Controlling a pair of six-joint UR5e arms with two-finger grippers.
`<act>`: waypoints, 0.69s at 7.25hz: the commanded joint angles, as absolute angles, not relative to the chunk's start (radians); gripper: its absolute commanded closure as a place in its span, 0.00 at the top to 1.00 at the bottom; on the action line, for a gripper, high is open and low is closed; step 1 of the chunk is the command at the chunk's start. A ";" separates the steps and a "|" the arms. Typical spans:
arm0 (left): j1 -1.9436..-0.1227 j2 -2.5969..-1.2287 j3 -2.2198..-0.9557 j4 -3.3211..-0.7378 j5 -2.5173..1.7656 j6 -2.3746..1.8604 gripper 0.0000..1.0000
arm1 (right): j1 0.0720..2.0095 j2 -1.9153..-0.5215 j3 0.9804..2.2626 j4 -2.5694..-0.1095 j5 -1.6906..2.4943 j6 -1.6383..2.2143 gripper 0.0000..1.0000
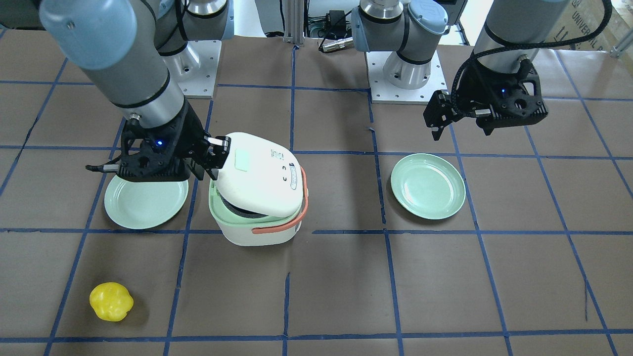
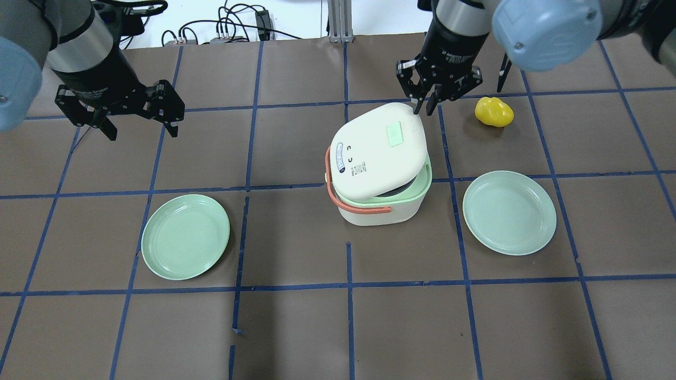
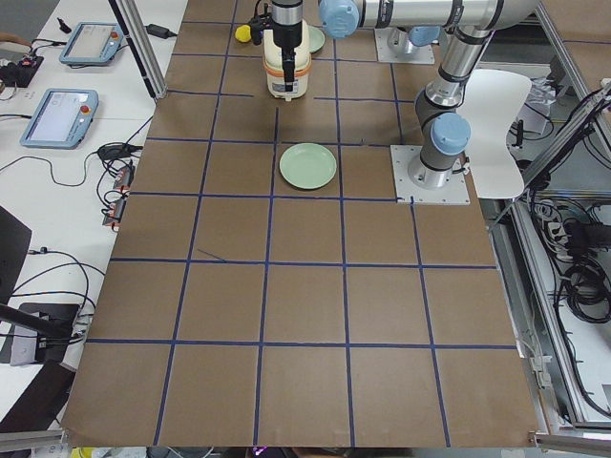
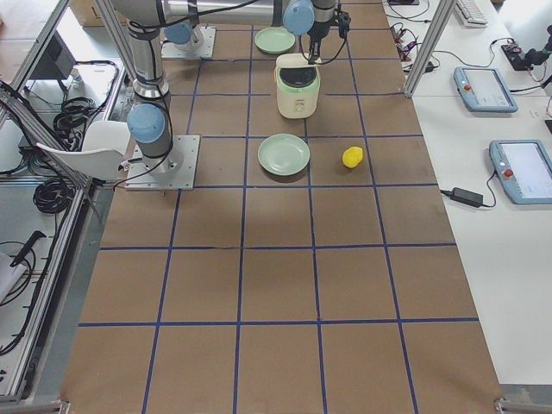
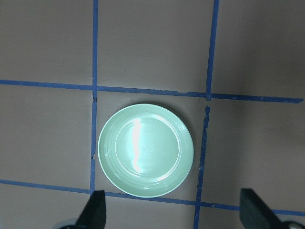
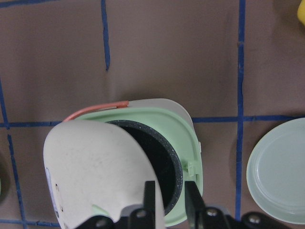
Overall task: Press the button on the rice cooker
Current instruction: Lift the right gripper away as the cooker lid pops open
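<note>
Right end effector (image 2: 423, 108): fingers nearly shut with a narrow gap, gripping nothing, at the raised free edge of the lid (image 2: 369, 163); contact unclear. Left end effector (image 2: 141, 126) wide open, empty, above a plate (image 2: 185, 237). The cooker (image 2: 380, 211) is mid worktop (image 2: 296, 327), with the button (image 2: 395, 133) on the lid's side toward the right edge. Lid sits ajar. Risk: a push off the button on the tilted lid could slam it or skid the cooker.

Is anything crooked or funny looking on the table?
Yes. The rice cooker has its white lid tilted up, not shut flat, so the dark pot inside shows. The right claw is right at the raised edge.
</note>
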State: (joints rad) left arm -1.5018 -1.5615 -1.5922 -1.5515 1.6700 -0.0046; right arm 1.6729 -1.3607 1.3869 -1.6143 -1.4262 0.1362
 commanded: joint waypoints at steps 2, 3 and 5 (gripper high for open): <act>-1.502 -1.562 -1.592 -1.551 1.671 -0.005 1.00 | 1.553 -1.362 1.284 -1.508 -1.482 -0.059 1.00; -1.502 -1.562 -1.592 -1.551 1.671 -0.005 1.00 | 1.540 -1.368 1.293 -1.505 -1.483 -0.078 1.00; -1.502 -1.562 -1.592 -1.551 1.671 -0.005 1.00 | 1.542 -1.400 1.337 -1.505 -1.488 -0.080 1.00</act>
State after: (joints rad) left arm -1.5017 -1.5616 -1.5923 -1.5509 1.6705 -0.0046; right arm 1.5459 -1.3814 1.3110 -1.5070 -1.4842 -0.0725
